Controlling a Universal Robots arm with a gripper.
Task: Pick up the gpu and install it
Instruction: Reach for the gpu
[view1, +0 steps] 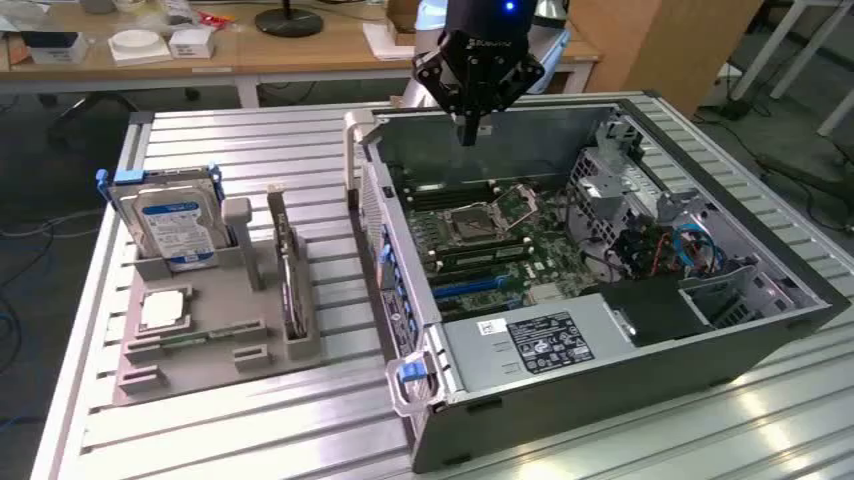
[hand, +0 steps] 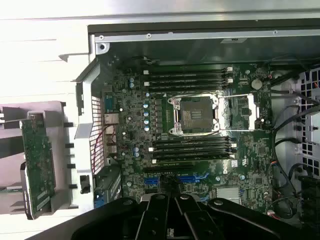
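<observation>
Claw (view1: 467, 136) shut and empty above the open computer case (view1: 641, 390); gpu (view1: 286, 268) parked in its holder on the tabletop (view1: 240, 140).

Gpu: green circuit board, standing on its long edge in a slot of the grey holder (view1: 200, 350), just beside the case's outer wall, well apart from the claw. Same holder: hard drive (view1: 171, 225) with blue-white label, upright, to the exterior view's left of the gpu. Claw: fingers pressed together, gripping nothing, hanging over the end of the case opposite the power supply (view1: 534, 345). Wrist view: claw (hand: 172, 210) over the motherboard (hand: 135, 130) with its CPU socket (hand: 195, 115); gpu (hand: 37, 165) outside the case wall.
</observation>
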